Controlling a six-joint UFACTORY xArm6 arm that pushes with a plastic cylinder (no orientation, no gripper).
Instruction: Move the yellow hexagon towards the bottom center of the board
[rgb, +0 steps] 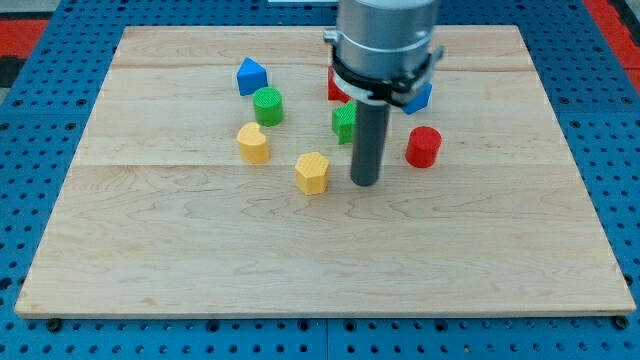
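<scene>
My tip (364, 183) holds nothing and sits just right of the yellow hexagon (312, 172), not touching. The hexagon is near the board's (300, 270) middle, so the push down is still left.

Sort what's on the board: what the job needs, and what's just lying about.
Job: yellow hexagon; my tip, just to its right in the view.

Lying about: yellow block, green cylinder, blue block, red cylinder, half-hidden green, red and blue blocks.
</scene>
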